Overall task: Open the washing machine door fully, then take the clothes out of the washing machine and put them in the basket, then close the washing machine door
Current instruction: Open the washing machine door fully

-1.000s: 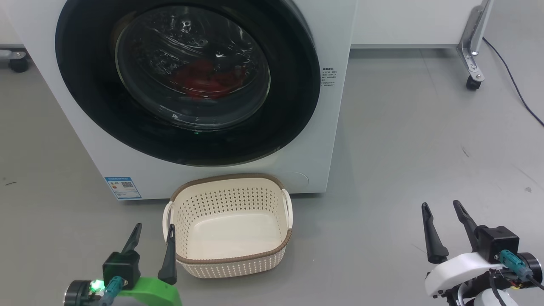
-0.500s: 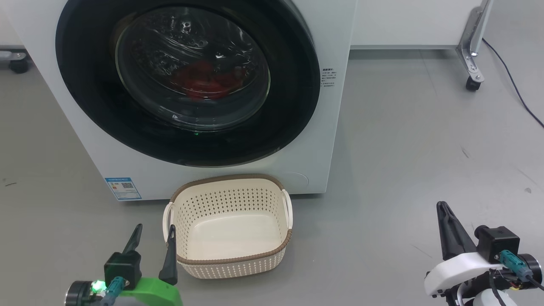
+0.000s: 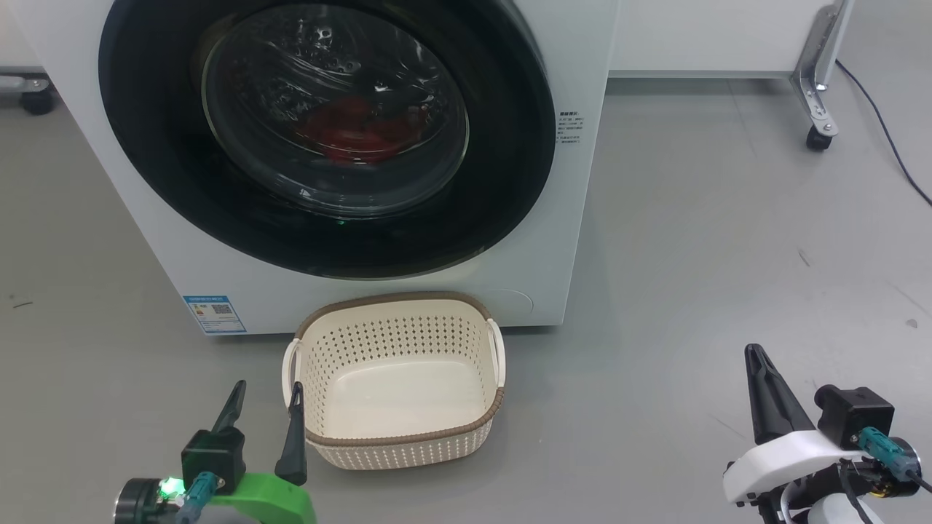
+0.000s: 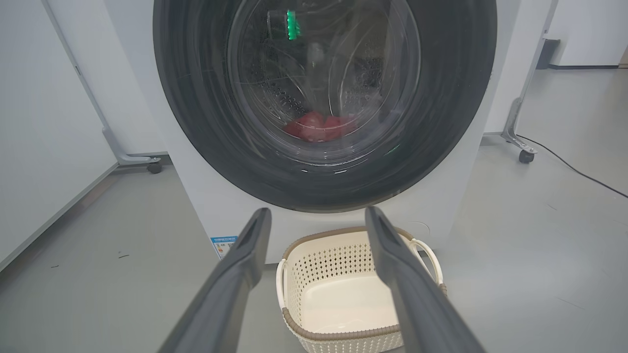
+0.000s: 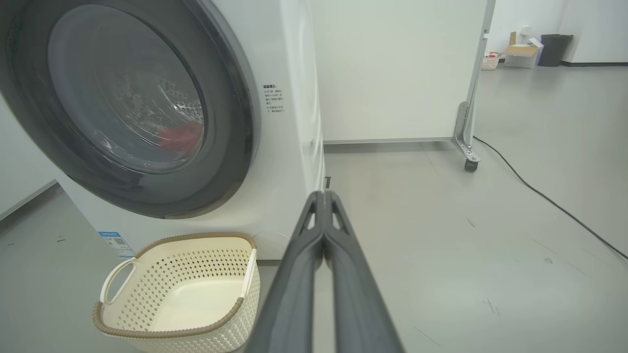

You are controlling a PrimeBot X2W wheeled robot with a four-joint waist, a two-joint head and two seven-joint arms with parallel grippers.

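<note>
The white washing machine (image 3: 568,240) fills the upper left of the head view, its round black-rimmed door (image 3: 502,182) shut against the front. Red clothes (image 3: 349,131) show dimly through the glass bowl, low in the drum. On the floor just before the machine stands the cream basket (image 3: 397,444), with nothing in it. My left gripper (image 3: 267,389) hangs open at the basket's left side, one finger close to its handle. At the lower right my right gripper (image 3: 753,353) is shut on nothing, well apart from the basket, the washing machine (image 5: 294,122) ahead and to its left.
A wheeled metal leg (image 3: 819,87) of a white panel stands at the back right, with a black cable (image 3: 885,138) running along the grey floor past it. Open floor lies right of the machine. Another castor (image 3: 33,98) sits at the far left.
My right gripper's fingers have come together from wide apart to shut. The head view has shifted slightly. The left gripper, basket and door stay as they were.
</note>
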